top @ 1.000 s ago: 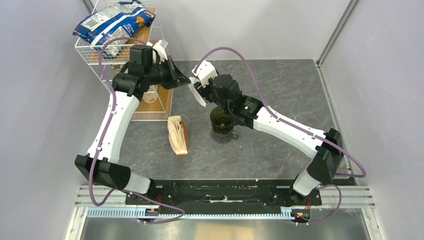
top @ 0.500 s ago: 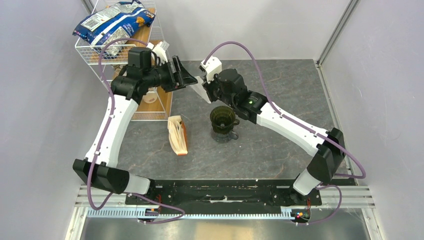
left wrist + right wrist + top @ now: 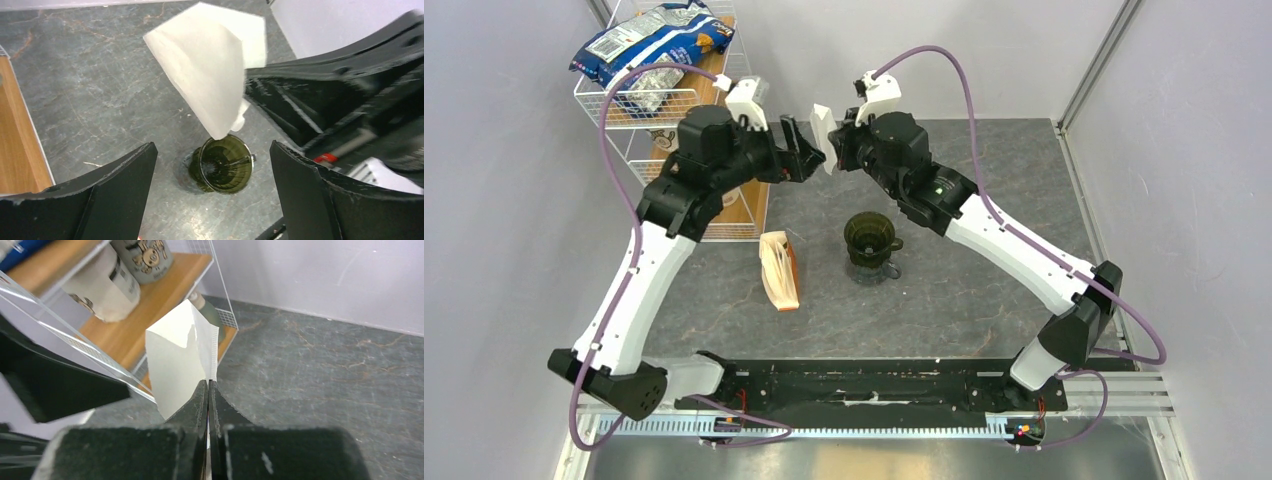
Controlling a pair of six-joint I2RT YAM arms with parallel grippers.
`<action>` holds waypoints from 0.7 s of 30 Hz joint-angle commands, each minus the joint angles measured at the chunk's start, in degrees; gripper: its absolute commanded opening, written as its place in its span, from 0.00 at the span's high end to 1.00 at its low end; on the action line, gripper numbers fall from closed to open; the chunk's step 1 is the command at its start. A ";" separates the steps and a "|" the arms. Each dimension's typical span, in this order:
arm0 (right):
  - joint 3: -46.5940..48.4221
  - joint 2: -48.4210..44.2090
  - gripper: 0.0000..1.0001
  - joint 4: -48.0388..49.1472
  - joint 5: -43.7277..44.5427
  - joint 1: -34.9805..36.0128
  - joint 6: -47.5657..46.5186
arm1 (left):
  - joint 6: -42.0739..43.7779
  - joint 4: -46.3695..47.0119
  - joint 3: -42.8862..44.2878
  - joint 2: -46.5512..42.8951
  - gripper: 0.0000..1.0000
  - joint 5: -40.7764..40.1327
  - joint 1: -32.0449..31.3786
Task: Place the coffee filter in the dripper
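Left hand [image 3: 808, 154] opened; right hand [image 3: 207, 386] pinches coffee filter [image 3: 179, 360].

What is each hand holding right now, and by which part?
Right hand pinches the thin white paper coffee filter by its seamed edge; left hand holds nothing.

Overhead wide, downward; wrist views close, share coffee filter [image 3: 210, 75].

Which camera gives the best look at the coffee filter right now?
The left wrist view: the coffee filter sits mid-frame, with nearly its whole fan shape showing. The right wrist view shows it closer, but its lower part is hidden by the shut right gripper pinching it. The top view shows only a small white sliver, seen almost edge-on.
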 commanded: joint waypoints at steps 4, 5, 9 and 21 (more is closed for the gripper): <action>4.25 0.91 1.00 0.91 1.21 0.87 4.38 | 5.77 3.80 1.65 3.94 0.10 -11.09 -3.32; 3.95 0.83 1.00 0.84 1.44 1.04 4.05 | 5.86 4.06 1.85 4.20 0.11 -11.91 -3.63; 2.54 0.03 1.00 0.80 2.72 1.78 3.48 | 6.11 4.98 2.30 5.28 0.17 -16.53 -4.32; 0.68 -0.55 1.00 -0.14 6.27 2.69 2.24 | 6.47 8.02 1.15 5.68 0.32 -20.28 -4.83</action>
